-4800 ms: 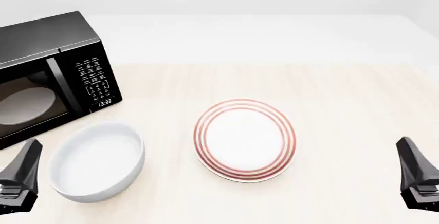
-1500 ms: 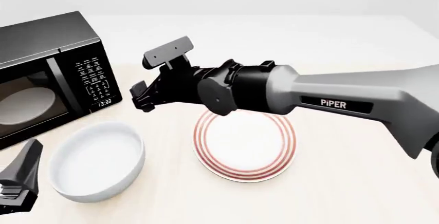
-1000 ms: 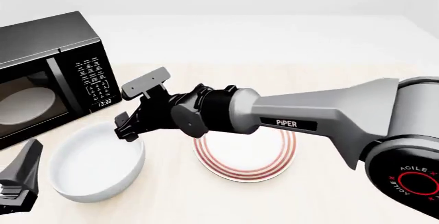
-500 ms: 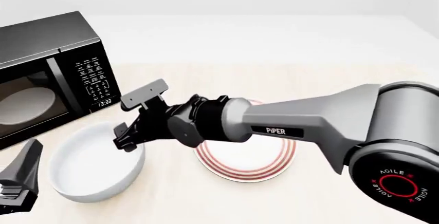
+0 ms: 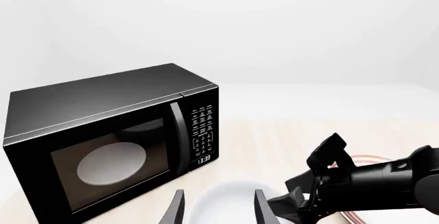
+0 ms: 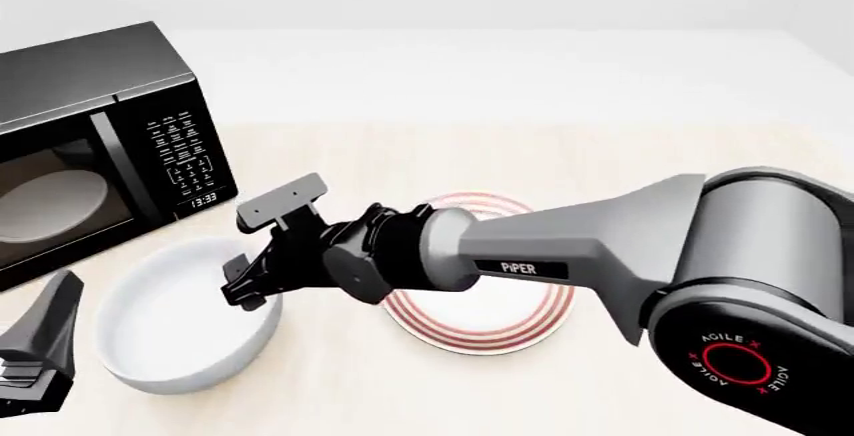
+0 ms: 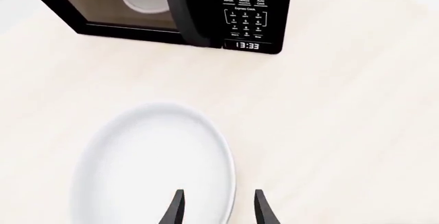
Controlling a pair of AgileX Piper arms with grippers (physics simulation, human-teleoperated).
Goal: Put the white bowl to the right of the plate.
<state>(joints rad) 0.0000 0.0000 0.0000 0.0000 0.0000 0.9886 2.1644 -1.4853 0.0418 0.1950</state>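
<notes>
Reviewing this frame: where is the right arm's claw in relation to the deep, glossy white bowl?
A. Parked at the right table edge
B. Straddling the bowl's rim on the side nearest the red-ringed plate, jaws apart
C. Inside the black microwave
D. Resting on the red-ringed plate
B: in the right wrist view the right claw has its jaws apart, one finger either side of the rim of the deep, glossy white bowl; the front view places it on the side nearest the flat red-ringed white plate.

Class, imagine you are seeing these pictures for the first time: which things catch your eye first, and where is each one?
The long grey and black right arm sweeps in from the right, crossing over the flat red-ringed white plate at the table's middle. Its right tool is open, straddling the far-right rim of the deep glossy white bowl at front left. Behind the bowl, at far left, sits the black microwave, its clock reading 13:33.
</notes>
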